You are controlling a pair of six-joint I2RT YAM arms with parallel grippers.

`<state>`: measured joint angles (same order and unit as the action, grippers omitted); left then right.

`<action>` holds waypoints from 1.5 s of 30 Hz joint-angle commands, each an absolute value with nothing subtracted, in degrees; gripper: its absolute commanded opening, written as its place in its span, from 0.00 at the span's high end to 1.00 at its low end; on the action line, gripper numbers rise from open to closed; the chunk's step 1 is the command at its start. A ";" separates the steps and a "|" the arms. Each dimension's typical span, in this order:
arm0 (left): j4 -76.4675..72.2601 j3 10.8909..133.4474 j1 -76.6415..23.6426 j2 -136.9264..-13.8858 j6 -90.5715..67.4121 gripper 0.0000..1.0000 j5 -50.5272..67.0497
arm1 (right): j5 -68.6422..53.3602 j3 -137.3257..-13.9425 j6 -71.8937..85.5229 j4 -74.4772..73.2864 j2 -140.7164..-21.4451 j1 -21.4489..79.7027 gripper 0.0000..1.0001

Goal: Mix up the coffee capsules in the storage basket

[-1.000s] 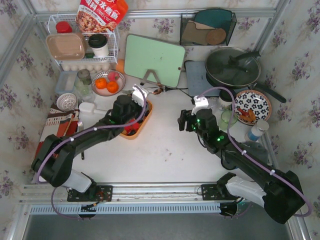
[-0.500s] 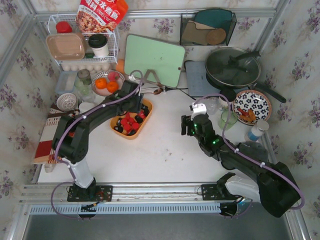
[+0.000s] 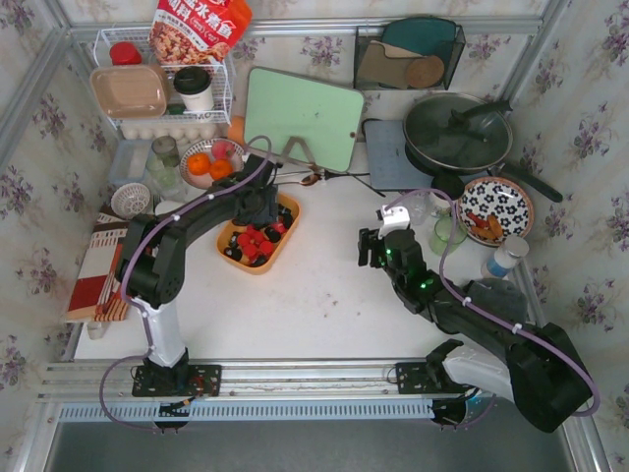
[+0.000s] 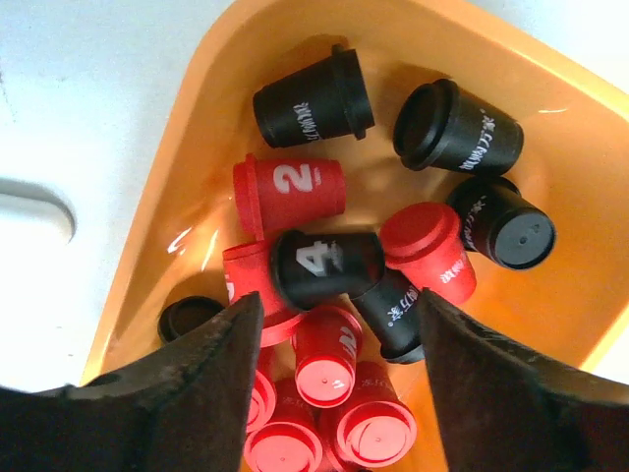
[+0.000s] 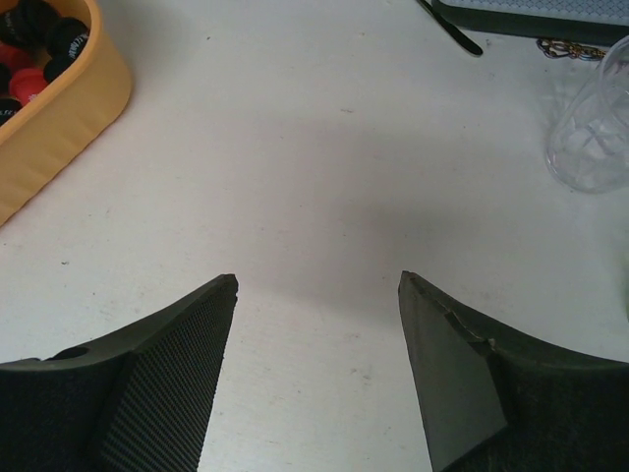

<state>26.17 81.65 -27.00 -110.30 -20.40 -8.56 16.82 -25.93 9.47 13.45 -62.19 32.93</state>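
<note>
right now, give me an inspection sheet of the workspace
surface: white tabletop, faint marks
job's things: glossy red and black coffee capsules jumbled in the shallow orange plastic basket
clutter: bowl of oranges, green cutting board, lidded black pan, floral plate, white wire rack
grippers: left gripper open over the capsules, holding nothing; right gripper open over the tabletop
cables: purple cables along both arms
surroundings: floral wallpaper walls, metal frame rail at the near edge
</note>
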 commanded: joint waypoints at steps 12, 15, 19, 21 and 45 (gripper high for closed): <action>17.54 77.37 -28.62 -104.21 -26.40 0.21 -10.97 | 29.65 -21.52 9.61 21.18 -58.11 32.76 0.15; 16.00 76.25 -29.45 -101.54 -24.78 0.20 -12.12 | 33.82 -19.55 9.49 23.37 -56.94 32.44 0.11; 14.03 73.98 -29.92 -98.33 -23.31 0.17 -12.15 | 37.74 -17.16 7.86 27.60 -56.25 31.93 0.06; 12.24 72.35 -29.97 -96.70 -22.64 0.16 -12.21 | 39.00 -16.90 7.29 28.73 -56.35 31.65 0.05; -5.64 51.83 -29.97 -76.30 -7.64 0.01 -19.20 | 6.67 -16.99 2.64 51.47 -77.83 4.89 0.00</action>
<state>1.48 54.24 -30.00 -79.02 -13.06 -14.79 14.20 -16.12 1.19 47.40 -76.60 7.22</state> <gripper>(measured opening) 0.993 0.998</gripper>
